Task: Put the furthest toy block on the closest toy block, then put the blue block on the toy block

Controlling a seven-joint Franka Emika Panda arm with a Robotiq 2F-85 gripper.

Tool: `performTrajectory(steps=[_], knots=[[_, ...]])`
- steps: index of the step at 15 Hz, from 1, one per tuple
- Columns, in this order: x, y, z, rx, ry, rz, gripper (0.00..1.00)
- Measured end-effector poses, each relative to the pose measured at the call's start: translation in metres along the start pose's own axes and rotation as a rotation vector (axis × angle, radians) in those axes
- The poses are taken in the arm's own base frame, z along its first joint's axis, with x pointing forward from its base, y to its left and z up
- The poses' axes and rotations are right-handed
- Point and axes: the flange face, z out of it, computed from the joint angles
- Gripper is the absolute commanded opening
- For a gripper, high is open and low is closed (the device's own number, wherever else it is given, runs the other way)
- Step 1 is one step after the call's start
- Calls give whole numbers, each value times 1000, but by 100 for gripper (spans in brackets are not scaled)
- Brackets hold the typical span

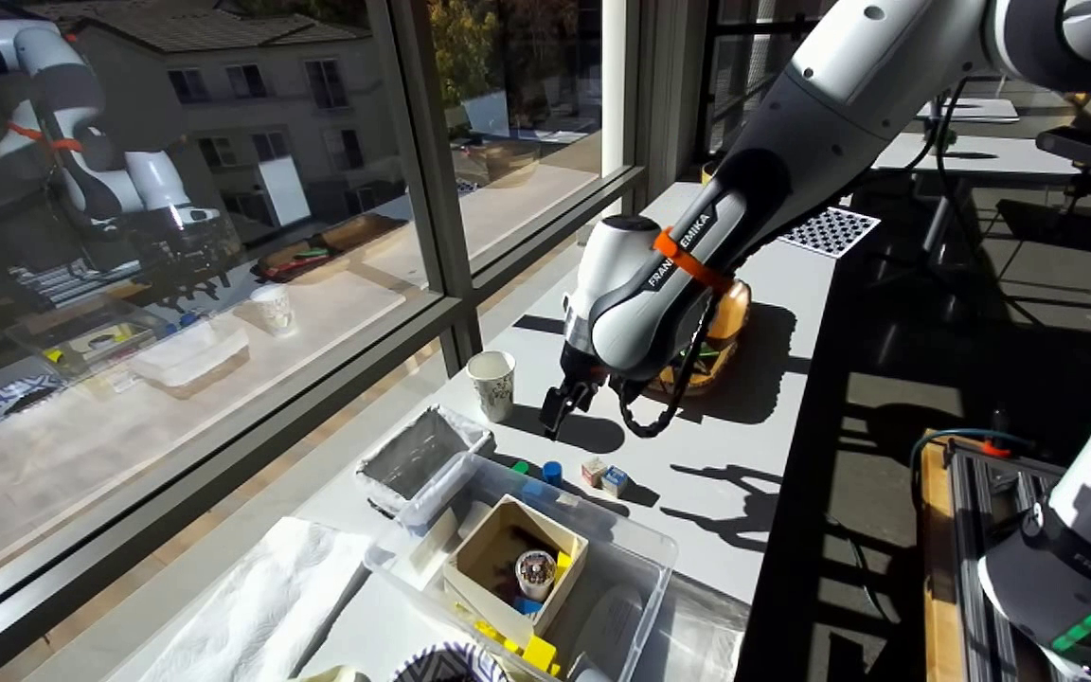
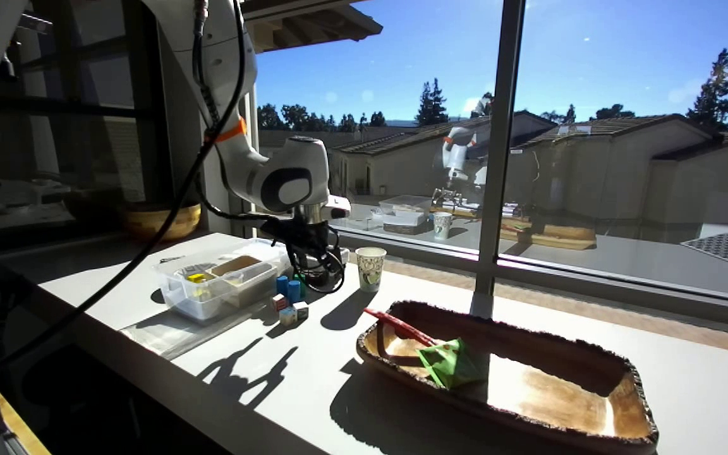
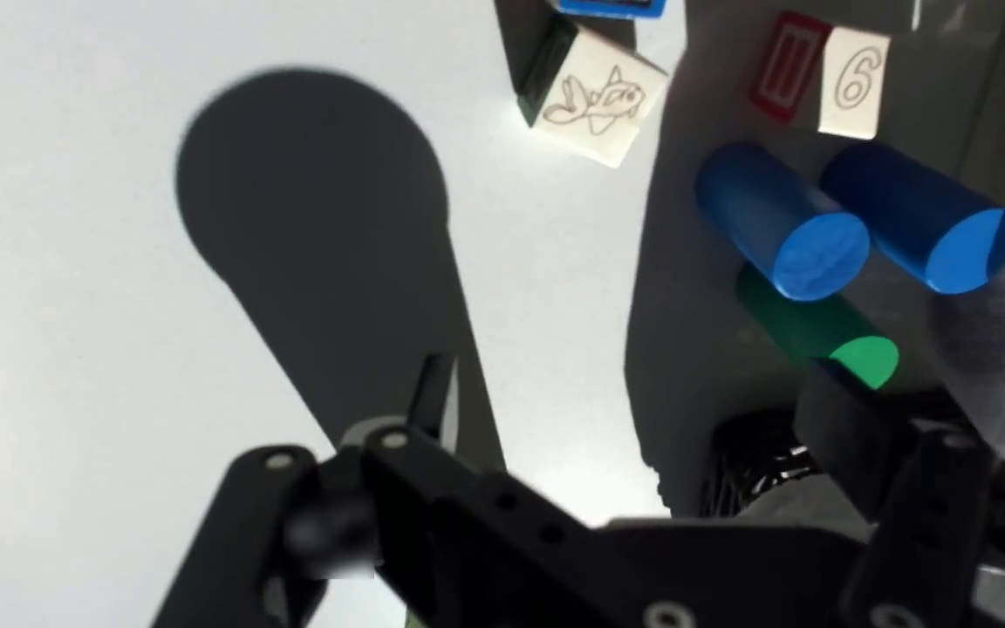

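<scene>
My gripper point(image 3: 633, 384) hangs above the table, its fingers wide apart with nothing between them; in an exterior view the gripper point(image 1: 566, 409) is beside the paper cup. Three cube toy blocks sit loosely grouped on the table: a white-faced one with a fish drawing point(image 3: 603, 100), one with a red side and a 6 point(image 3: 851, 83), and a blue-edged one point(image 3: 614, 7) cut by the top of the wrist view. Two blue cylinders stand upright beside them, a blue block point(image 3: 777, 218) and another blue cylinder point(image 3: 912, 214). A green cylinder point(image 3: 808, 323) stands next to those, partly behind a fingertip.
A clear plastic bin point(image 2: 196, 309) holding a wooden box point(image 1: 484, 568) stands beside the cylinders. The paper cup point(image 1: 493, 386) and a grey-lined container point(image 1: 427, 457) are by the window. A long wooden tray point(image 2: 541, 388) holds red and green items.
</scene>
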Motion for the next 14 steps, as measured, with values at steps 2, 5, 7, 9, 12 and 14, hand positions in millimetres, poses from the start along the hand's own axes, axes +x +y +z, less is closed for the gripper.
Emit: performTrajectory(steps=[2,5,7,9,12,14], knots=[[-11,-6,11,-13,3,28,100],[-26,-13,20,-35,-23,78,100],[-33,-15,24,-43,-35,105,100],[-38,-16,26,-45,-45,124,100],[-42,-17,28,-45,-53,139,100],[-43,-16,29,-46,-55,147,100]])
